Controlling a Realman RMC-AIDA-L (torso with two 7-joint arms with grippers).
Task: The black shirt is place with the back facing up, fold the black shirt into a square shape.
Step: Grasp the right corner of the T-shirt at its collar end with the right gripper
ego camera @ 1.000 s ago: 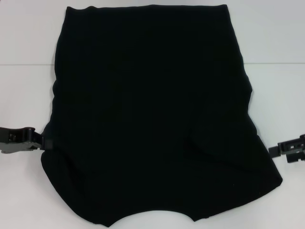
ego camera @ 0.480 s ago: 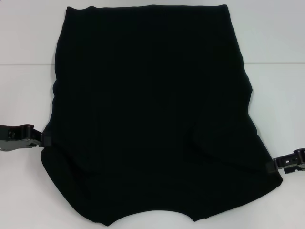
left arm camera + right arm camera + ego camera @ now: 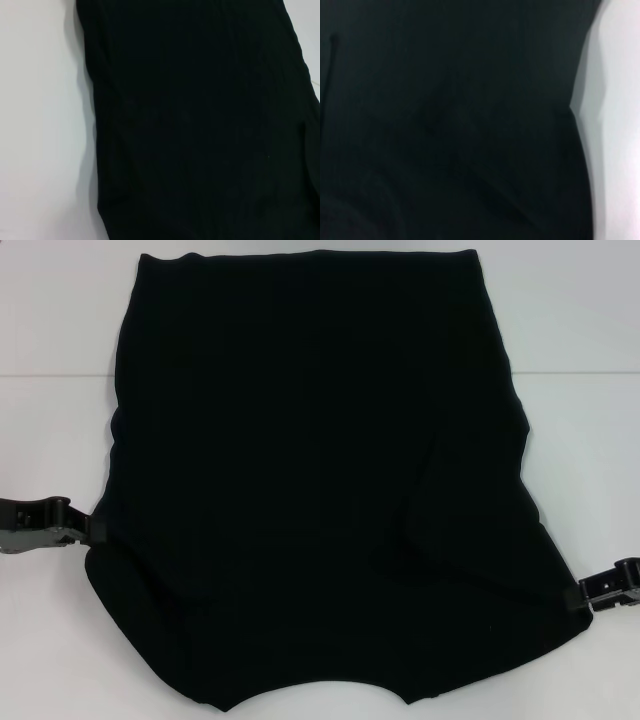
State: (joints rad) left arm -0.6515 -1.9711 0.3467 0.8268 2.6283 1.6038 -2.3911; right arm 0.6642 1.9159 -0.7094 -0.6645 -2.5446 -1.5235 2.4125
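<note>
The black shirt point(image 3: 310, 440) lies flat on the white table, plain side up, with no lettering showing. Its straight hem is at the far edge and its curved edge is nearest me. A slanted crease runs through its right half. My left gripper point(image 3: 92, 529) is at the shirt's left edge, low down, touching the fabric. My right gripper point(image 3: 580, 594) is at the shirt's lower right corner. The shirt fills most of the left wrist view point(image 3: 200, 125) and the right wrist view point(image 3: 445, 125); neither shows any fingers.
The white table point(image 3: 50, 340) shows bare on both sides of the shirt and along the far edge. A faint seam line crosses the table behind the shirt's middle. No other objects are in view.
My right gripper has moved nearer to me and in against the shirt's lower right corner. A slanted crease was already there in the shirt's right half. My left gripper has shifted slightly away from me.
</note>
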